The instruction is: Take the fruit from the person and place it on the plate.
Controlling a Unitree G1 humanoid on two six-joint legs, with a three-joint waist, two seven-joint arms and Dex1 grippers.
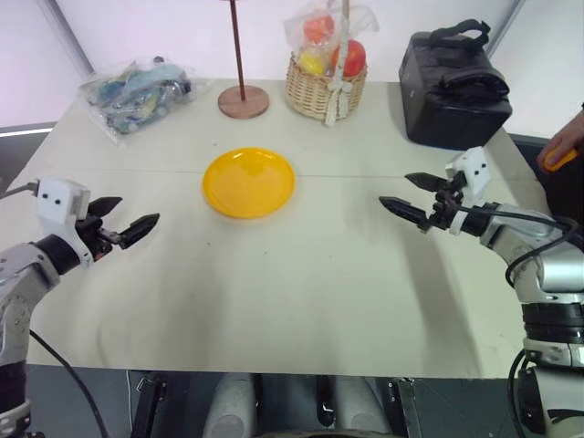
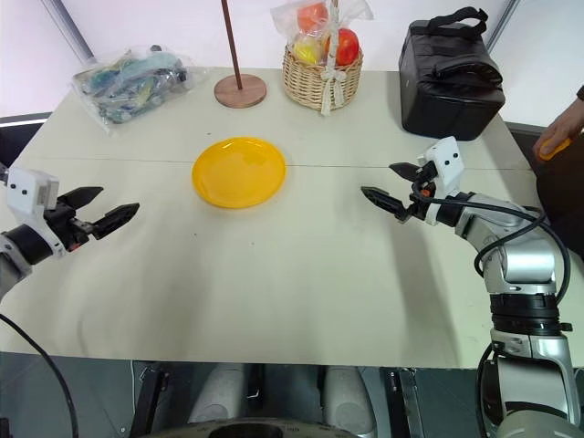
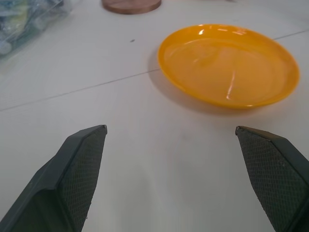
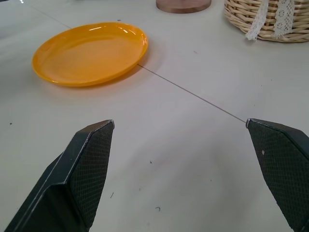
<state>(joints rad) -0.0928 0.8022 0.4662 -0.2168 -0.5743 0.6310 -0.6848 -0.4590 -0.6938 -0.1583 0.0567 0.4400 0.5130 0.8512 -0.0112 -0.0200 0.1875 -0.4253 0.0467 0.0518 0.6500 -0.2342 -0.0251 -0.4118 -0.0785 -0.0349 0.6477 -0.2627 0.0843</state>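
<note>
Left end effector [image 1: 132, 222] was seen with fingers spread wide, nothing between them, held above the tabletop [image 1: 301, 301] to the left of the plate [image 1: 248, 182] and pointed toward it. Right end effector [image 1: 409, 197] was likewise spread wide and empty, held above the tabletop to the right of the plate, pointed back toward it. Neither was touching the plate.

Plate was lying flat on the tabletop, roughly midway between the two end effectors, with nothing on it. A thin seam line was seen running across the tabletop just beside the plate's far-right edge.

Fruit [image 1: 558, 159] was held in the person's hand [image 1: 564, 142], well to the right of the plate, beyond the tabletop's right edge and behind the right end effector. Only part of the fruit was visible under the fingers. Fruit and right end effector were apart.

Behind the plate, a round brown wooden stand base [image 1: 244, 101] with a thin upright rod was seen. A wicker basket [image 1: 325, 88] of plastic-wrapped red and orange fruits stood behind the plate and to its right, just beside the stand base. A black bag [image 1: 453, 88] was set further right of the plate, at the far corner. A clear plastic bag of mixed items [image 1: 135, 93] was lying behind the plate and to its left.
</note>
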